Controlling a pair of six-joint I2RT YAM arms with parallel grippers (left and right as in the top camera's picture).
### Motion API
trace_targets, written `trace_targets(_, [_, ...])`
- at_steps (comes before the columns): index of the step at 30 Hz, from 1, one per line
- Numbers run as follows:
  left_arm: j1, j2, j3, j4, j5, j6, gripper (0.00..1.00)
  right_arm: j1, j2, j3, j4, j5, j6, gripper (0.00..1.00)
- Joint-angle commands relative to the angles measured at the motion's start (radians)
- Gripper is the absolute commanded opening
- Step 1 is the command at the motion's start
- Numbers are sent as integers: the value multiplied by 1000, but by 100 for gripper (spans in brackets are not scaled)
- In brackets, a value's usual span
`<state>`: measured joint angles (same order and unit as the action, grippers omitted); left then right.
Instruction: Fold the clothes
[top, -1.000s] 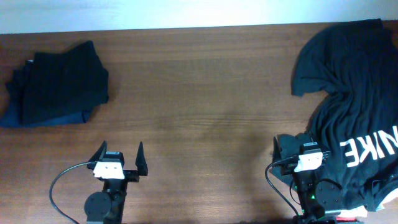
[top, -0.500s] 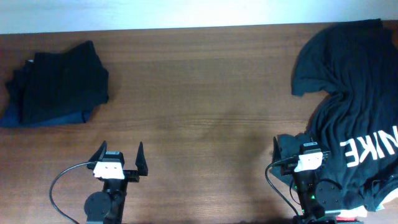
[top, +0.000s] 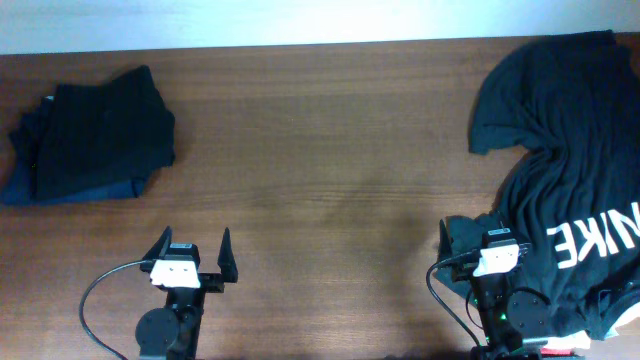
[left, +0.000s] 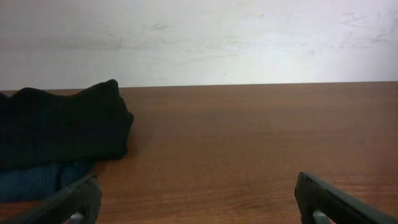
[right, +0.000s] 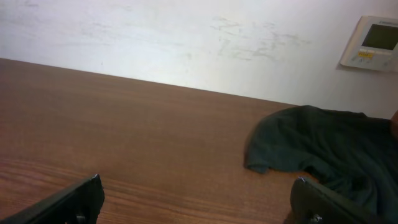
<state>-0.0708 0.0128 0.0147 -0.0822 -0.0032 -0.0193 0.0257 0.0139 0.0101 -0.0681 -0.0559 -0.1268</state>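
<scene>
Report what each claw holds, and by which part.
Nothing is held. The left claw and the right claw are both open with nothing in them; the shirt lies beside the right claw, ungripped.

A brown wooden table (top: 330, 150) stood against a scuffed white wall (left: 199, 37), which bore a small control panel (right: 376, 42).

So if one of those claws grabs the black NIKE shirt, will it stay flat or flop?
Probably flop: the NIKE T-shirt lies rumpled in soft folds, so it should sag from one pinch. Pushed, it would likely bunch up rather than slide on the table.
</scene>
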Motion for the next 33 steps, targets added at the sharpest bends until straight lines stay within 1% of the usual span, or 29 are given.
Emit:
trace_targets(1, [6,-6,-6,-1,15,16,99,-6,-7,-5,-7,9,7,99])
trace_targets(8, [6,-6,-5,8,23,15,99,-6,-7,-5,-7,9,7,99])
trace_targets(10, [6,-6,-5,18,96,14,99,-6,-7,-5,-7,7,8,99])
trace_targets(11, [6,-6,-5,18,138,4,99,-6,-6,-4,-3,2,73,99])
trace_targets(13, [6,-6,-2,18,138,4,99,-6,-6,3,-4,1,115,99])
trace_targets(15, [6,-2,12,17,138,4,99,-6,-6,24,-24,1,121,99])
trace_targets(17, [6,23,46,3,138,4,99,-6,-5,80,-97,14,121,99])
trace_targets(19, [6,74,105,-58,138,5,99,-6,1,161,-241,56,122,99])
trace_targets(21, [6,142,168,-116,138,4,99,-6,21,266,-394,109,155,99])
trace_targets(22, [6,196,216,-148,138,5,99,-6,40,317,-450,113,161,99])
trace_targets(25, [6,345,317,-167,139,5,99,-6,134,437,-587,121,171,99])
trace_targets(27, [6,444,373,-171,139,5,99,-6,218,491,-637,121,181,99])
trace_targets(30, [6,581,460,-223,139,5,99,-6,382,565,-686,106,196,99])
trace_targets(31, [6,634,494,-244,139,5,99,-6,444,593,-685,71,195,99])
trace_targets(33, [6,681,517,-253,146,5,99,-6,521,628,-687,3,195,99])
